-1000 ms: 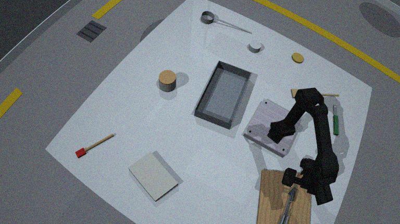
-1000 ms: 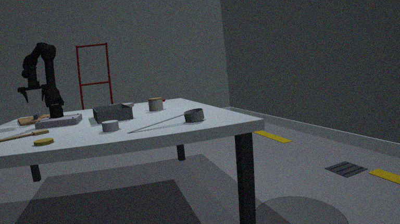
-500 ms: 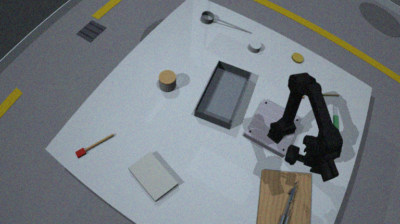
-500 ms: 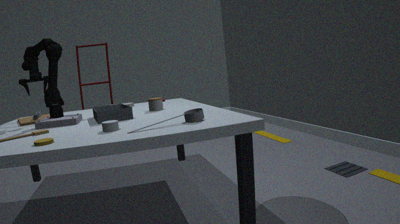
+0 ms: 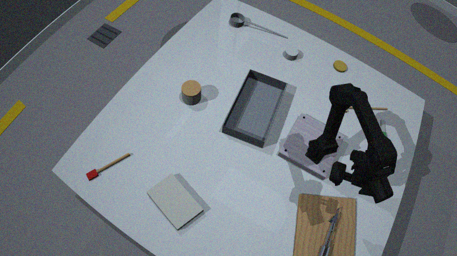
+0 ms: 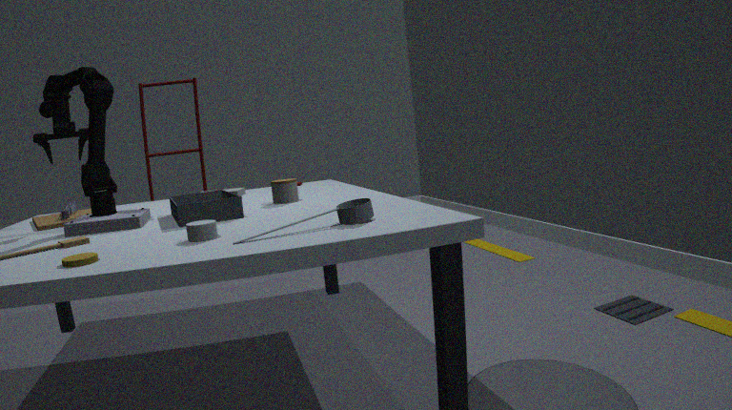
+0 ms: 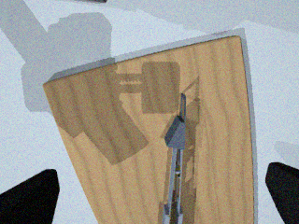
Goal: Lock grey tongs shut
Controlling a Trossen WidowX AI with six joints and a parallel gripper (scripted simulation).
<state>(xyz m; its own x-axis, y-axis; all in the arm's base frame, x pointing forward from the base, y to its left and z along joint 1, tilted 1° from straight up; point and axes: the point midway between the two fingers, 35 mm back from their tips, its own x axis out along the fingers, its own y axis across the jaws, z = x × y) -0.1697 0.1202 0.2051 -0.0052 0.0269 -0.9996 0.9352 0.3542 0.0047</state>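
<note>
The grey tongs (image 5: pixel 334 219) (image 6: pixel 68 210) (image 7: pixel 175 135) lie on the wooden board (image 5: pixel 304 243) (image 6: pixel 46 223) (image 7: pixel 224 117), with their two arms close together and nearly parallel. Their near end is cut off in the wrist view, and the lock inside the hinge cannot be made out. My gripper (image 6: pixel 66 159) (image 7: pixel 167 178) is open and empty, raised well above the board and the tongs. In the wrist view the tongs show below, between its widely spread fingers, and touch neither. The roasting tin (image 5: pixel 241 139) (image 6: pixel 205 207) stands on the table with nothing across it.
The arm's base plate (image 5: pixel 296 128) lies between tin and board. A beige slab (image 5: pixel 175 200), a red-headed brush (image 5: pixel 91 174) and a tan-topped pot (image 5: pixel 191 88) are on the far side of the tin from the arm. A long-handled pan (image 5: pixel 237 19), white cylinder (image 5: pixel 291 53) and yellow disc (image 5: pixel 340 65) stand along one edge.
</note>
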